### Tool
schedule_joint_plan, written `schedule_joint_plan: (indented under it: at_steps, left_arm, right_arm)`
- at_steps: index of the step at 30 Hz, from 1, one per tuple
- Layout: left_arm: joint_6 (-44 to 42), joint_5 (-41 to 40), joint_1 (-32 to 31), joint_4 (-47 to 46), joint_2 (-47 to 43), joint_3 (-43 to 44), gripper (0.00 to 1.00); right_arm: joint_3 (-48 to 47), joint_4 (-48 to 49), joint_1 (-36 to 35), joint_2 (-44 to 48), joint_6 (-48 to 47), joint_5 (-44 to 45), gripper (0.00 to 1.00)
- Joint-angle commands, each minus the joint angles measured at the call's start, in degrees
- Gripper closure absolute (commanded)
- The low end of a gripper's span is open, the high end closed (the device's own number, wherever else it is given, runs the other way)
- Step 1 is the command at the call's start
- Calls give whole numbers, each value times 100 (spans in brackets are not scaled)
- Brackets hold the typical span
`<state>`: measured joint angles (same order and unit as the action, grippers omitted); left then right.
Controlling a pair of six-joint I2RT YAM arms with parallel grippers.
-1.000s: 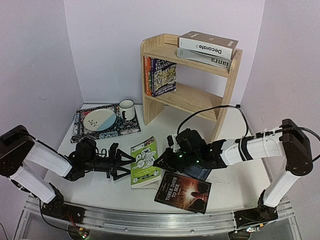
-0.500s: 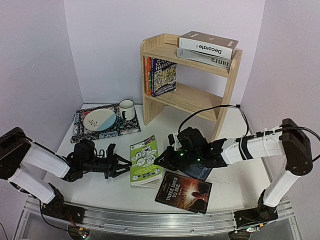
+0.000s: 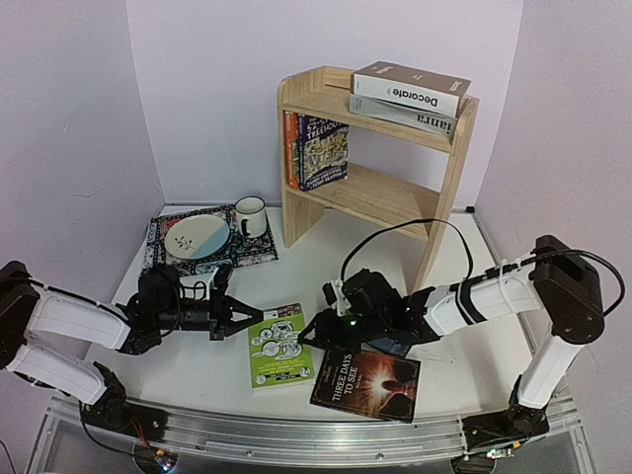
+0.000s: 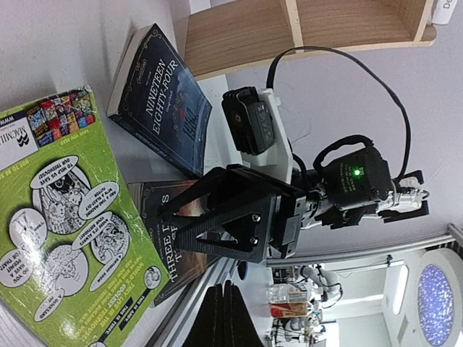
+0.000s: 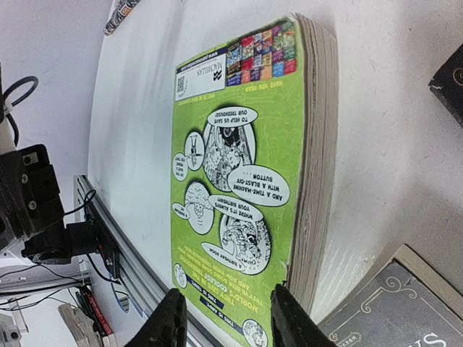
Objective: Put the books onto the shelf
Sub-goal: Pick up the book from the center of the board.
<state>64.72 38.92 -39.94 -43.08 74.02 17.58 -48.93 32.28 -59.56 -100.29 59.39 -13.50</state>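
**Green book (image 3: 279, 345) flat on table (image 3: 197, 370), a gripper at each side**

L gripper (image 3: 260, 318): fingers (image 4: 224, 318) pressed together, holding nothing. Its tip sits at the green book's upper-left corner, touching or just off it, can't tell which. R gripper (image 3: 308, 332): fingers (image 5: 171, 322) stand apart, nothing clamped. The book's near end shows btwn them in the wrist view, w/ the page edge on the R arm's side.

Edges: the green book's lower-right corner lies just beside the left edge of "Three Days to See" (image 3: 365, 380), which sits near the table's front edge. "Nineteen Eighty-Four" (image 4: 163, 101) lies flat behind that, mostly under the R arm in the top view.

Room: bare white tabletop shows btwn the green book and the placemat (image 3: 163, 259), and btwn the R arm and the foot of the shelf (image 3: 449, 188). The shelf stands at the back, close behind "Nineteen Eighty-Four". On its lower board, bare wood runs from the upright books to the right side panel.

Count: 7 books.
- 3 flat on the table.
- 2 stacked flat on the shelf top, "Decorate" (image 3: 410, 87) over grey "ianra" (image 3: 420, 118).
- 2 upright at the lower board's left end, orange book (image 3: 289, 148) and purple book (image 3: 324, 150).

Also 1 plate (image 3: 195, 235) on the placemat and 1 mug (image 3: 250, 215) at its back right corner.
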Motion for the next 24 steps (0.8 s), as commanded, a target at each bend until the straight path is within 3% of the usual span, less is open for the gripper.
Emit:
schedule_joint_plan:
  at_steps: [1,4,7,12,16,18,21,22,24]
  left_arm:
    - [-821,-75,-5,940,-405,370,100]
    - [-982,-257,-7,1456,-555,435,98]
    - [-843,-393,-9,1643,-594,340,84]
    - [-704,-618,-5,1787,-446,65,62]
    - [-680,-693,-5,1828,-172,-70,53]
    - [-677,-721,-5,1840,-68,-103,41]
    - [-669,-753,-12,1873,90,-123,7]
    - [-682,-755,-9,1881,154,-117,2]
    - [-713,-749,-13,1882,308,-94,2]
  right_arm:
    - [-33,259,-15,-39,-271,-50,68]
    - [-49,184,-12,-82,-324,42,65]
    - [-239,-128,-16,-200,-415,80,47]
    - [-580,-691,-12,-594,-462,68,47]
    - [-651,-688,-25,-849,-376,-14,43]
    - [-659,-691,-39,-914,-358,10,36]
    - [-777,-758,-77,-1059,-353,-2,30]
    - [-838,-792,-95,-1140,-358,-29,29]
    - [-969,-838,-133,-1291,-345,-83,31]
